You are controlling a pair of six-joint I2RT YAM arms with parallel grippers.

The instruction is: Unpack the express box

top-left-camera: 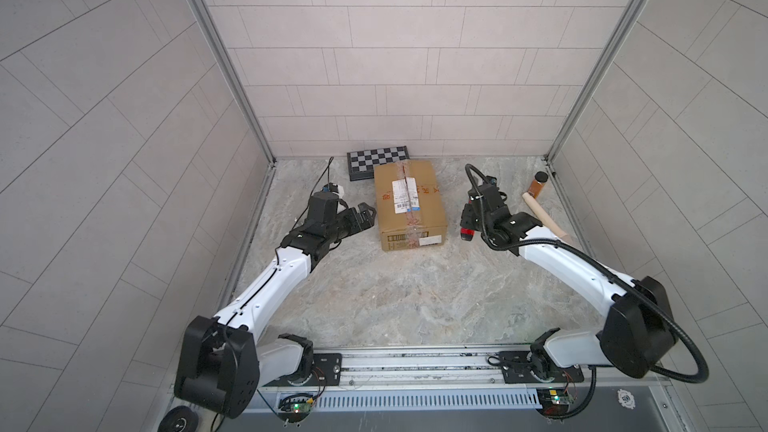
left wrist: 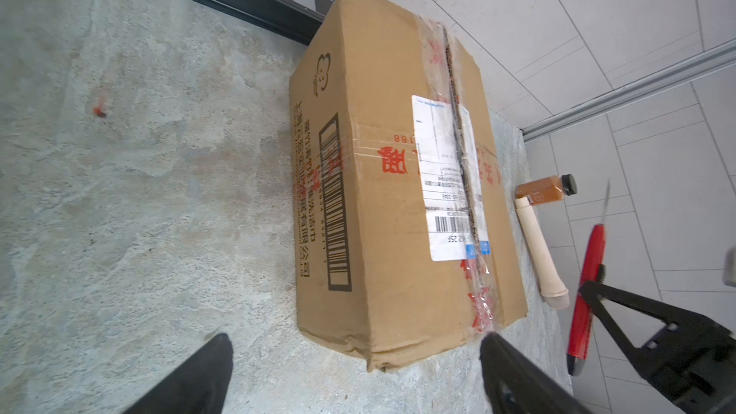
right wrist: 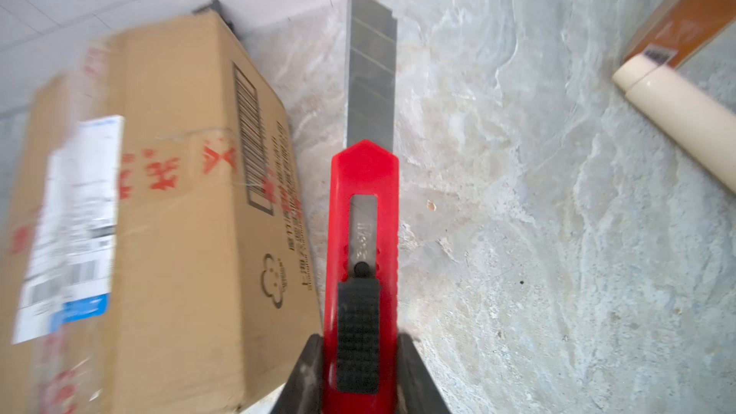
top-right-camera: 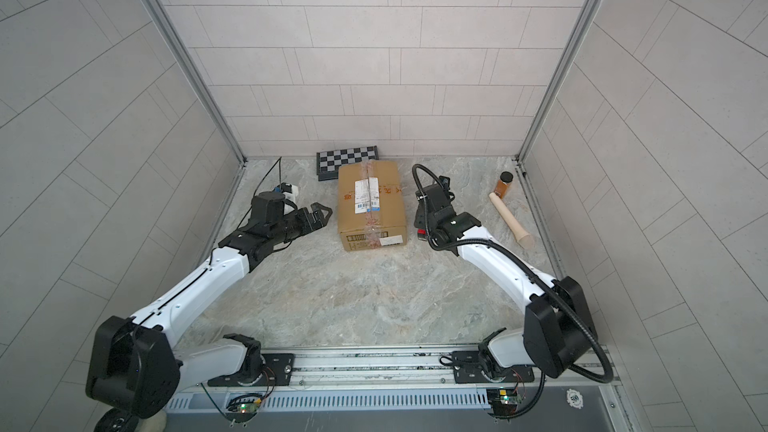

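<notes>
Robot lab cell: tile-look walls (top-left-camera: pixel 395 56), alu frame (top-left-camera: pixel 222 56), mount rail (top-left-camera: pixel 415 363).

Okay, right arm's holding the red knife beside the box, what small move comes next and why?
Probably lift the utility knife over the express box to its taped top seam: the right end effector grips it blade out, beside the box, and the flaps look shut.

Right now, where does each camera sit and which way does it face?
Both top views: above the robot's base, looking down at the table; both arms show, the express box between them.
Left wrist: on the left arm, facing the box's barcode side; left fingers show, open.
Right wrist: on the right arm, looking along the red knife that the right fingers grip.
Shared: both wrist views catch box, knife, cream pin.
</notes>
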